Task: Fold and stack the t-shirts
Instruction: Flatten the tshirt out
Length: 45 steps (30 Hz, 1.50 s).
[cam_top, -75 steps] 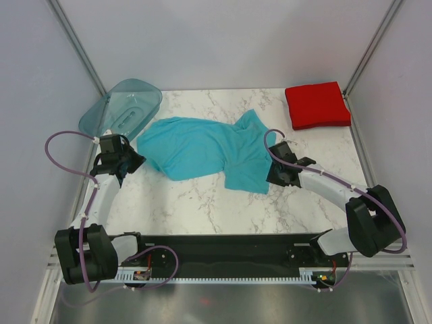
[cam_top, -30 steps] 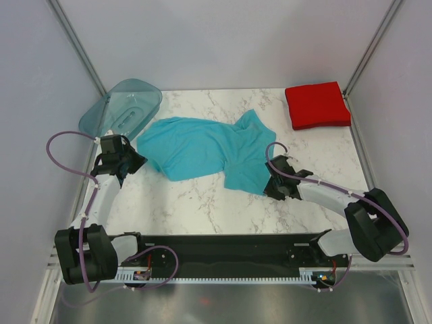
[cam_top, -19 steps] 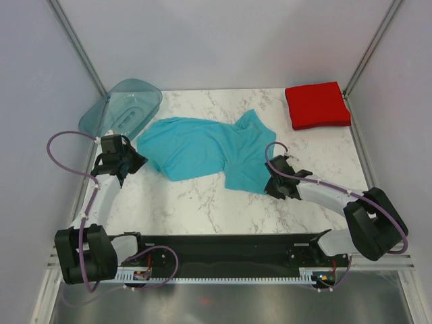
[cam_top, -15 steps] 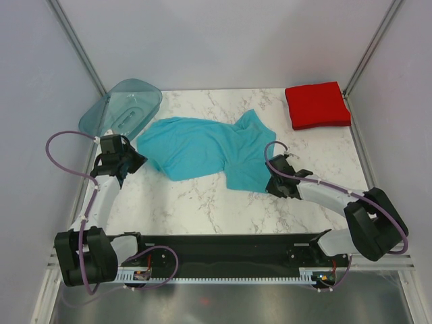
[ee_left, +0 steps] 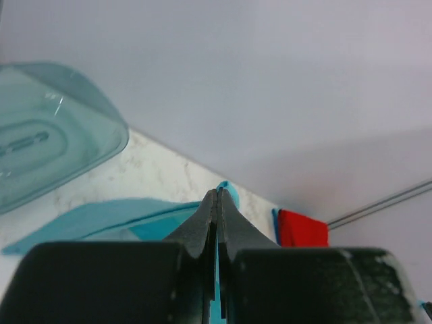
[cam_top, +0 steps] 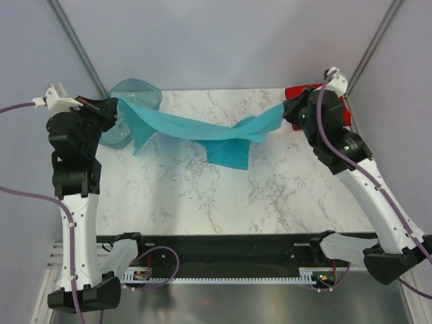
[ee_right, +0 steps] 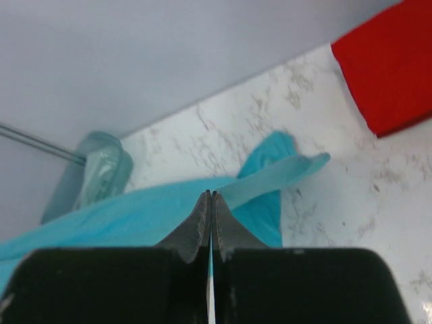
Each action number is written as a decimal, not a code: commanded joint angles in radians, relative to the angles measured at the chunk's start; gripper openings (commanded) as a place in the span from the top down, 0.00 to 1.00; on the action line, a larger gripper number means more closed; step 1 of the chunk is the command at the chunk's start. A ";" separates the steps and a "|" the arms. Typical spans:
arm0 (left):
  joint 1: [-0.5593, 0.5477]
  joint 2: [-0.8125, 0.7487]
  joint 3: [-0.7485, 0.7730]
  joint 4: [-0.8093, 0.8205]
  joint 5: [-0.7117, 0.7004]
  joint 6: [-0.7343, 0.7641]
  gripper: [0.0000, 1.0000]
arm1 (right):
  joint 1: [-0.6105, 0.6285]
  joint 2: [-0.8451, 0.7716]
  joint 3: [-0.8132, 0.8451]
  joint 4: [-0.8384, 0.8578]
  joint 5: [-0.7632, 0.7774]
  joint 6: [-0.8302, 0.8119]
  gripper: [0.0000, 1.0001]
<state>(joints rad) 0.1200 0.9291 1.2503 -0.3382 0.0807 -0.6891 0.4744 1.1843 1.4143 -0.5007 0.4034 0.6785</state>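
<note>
The turquoise t-shirt (cam_top: 202,129) hangs stretched in the air between both raised arms, sagging in the middle with its lower part still on the marble table (cam_top: 202,196). My left gripper (cam_top: 116,106) is shut on its left end; the cloth shows between the jaws in the left wrist view (ee_left: 217,270). My right gripper (cam_top: 287,111) is shut on its right end, with cloth between the jaws in the right wrist view (ee_right: 210,266). The red t-shirt (cam_top: 341,111) lies folded at the back right corner, mostly hidden behind the right arm; it also shows in the right wrist view (ee_right: 388,74).
A translucent teal plastic tray (cam_top: 138,94) lies at the back left, partly behind the left gripper and the shirt. Grey walls close in the table at the back and sides. The black base rail (cam_top: 223,246) runs along the near edge.
Both arms have risen from table level and lifted the turquoise shirt partly off the table, stretching it between them. The red shirt and the tray have not moved.
</note>
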 commanded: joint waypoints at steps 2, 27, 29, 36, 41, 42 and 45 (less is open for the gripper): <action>-0.002 -0.081 0.181 0.034 -0.004 -0.052 0.98 | -0.005 -0.057 0.225 -0.147 0.090 -0.086 1.00; -0.002 -0.214 0.293 -0.025 0.050 0.080 0.98 | 0.035 -0.098 0.746 -0.101 0.124 -0.322 1.00; -0.002 -0.210 0.170 -0.022 0.036 0.091 0.98 | 0.038 -0.028 0.712 -0.067 0.149 -0.379 1.00; 0.000 -0.127 -0.236 0.161 -0.078 0.174 0.98 | 0.006 0.084 0.225 0.311 0.072 -0.428 1.00; 0.000 0.048 -0.460 0.431 -0.189 0.246 0.98 | -0.048 0.329 -0.029 0.627 -0.070 -0.410 1.00; 0.001 0.101 -0.462 0.444 -0.200 0.275 0.98 | -0.062 0.384 -0.032 0.699 -0.078 -0.398 1.00; 0.050 0.318 -0.365 0.433 -0.154 0.246 0.98 | -0.086 0.616 0.004 0.810 -0.143 -0.363 1.00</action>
<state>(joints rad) 0.1333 1.1488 0.8047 -0.0616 -0.0364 -0.4938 0.4126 1.6989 1.3849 0.0296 0.3447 0.2932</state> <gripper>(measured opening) 0.027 0.007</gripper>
